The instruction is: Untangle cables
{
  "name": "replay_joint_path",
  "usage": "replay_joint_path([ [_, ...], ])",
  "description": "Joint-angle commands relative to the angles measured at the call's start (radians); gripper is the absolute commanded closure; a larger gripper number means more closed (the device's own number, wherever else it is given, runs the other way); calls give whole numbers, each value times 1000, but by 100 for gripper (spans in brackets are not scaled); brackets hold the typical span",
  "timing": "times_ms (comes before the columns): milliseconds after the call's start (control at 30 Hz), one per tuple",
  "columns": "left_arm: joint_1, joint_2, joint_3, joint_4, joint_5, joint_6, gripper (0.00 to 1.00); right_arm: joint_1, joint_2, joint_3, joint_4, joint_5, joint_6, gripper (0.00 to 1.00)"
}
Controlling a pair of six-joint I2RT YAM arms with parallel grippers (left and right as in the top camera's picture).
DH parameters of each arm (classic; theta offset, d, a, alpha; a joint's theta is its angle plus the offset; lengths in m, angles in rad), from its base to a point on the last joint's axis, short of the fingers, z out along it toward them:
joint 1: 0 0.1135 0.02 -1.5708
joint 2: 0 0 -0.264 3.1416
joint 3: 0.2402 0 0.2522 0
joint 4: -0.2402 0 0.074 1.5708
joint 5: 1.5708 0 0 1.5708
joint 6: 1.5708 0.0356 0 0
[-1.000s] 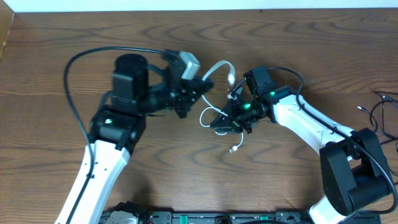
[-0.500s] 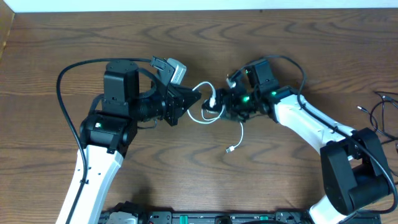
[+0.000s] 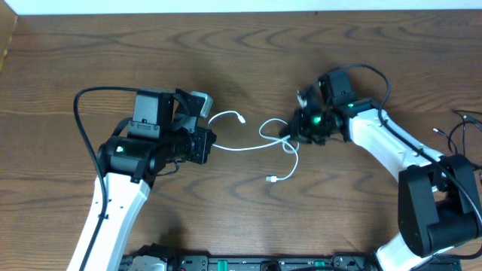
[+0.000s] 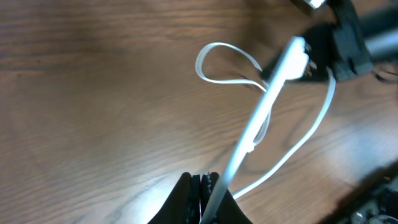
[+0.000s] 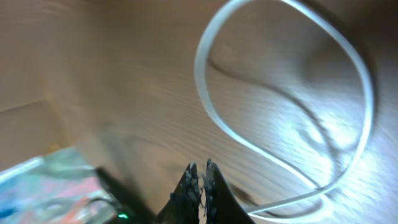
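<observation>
Sharp, evenly lit overhead view; 2 blurred wrist views, glare on table [image 4: 143,186]

The brown wood-grain table [image 3: 226,60] carries a thin white cable [image 3: 290,162] looping near its middle, its small plug end [image 3: 271,178] lying flat, and thin black wires [image 3: 461,134] at its right edge.

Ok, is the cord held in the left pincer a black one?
No, the left wrist view shows the left pincer shut on a white cable that stretches away from it.
</observation>
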Motion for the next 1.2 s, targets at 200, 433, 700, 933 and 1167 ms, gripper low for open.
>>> replay_joint_path([
  [200, 3, 55, 6, -42, -50, -2, 93, 35, -17, 2, -95, 197, -123, 85],
  [433, 3, 60, 6, -77, -48, -2, 93, 4, -18, 17, -24, 153, -121, 50],
  [700, 2, 60, 6, -158, -27, -2, 92, -63, -18, 54, 327, -83, 77, 33],
  [933, 2, 60, 6, -156, -27, -1, 93, -43, -18, 54, 251, -156, -113, 32],
  [1167, 3, 60, 6, -107, -103, -2, 93, 63, -18, 54, -106, -55, -763, 32],
])
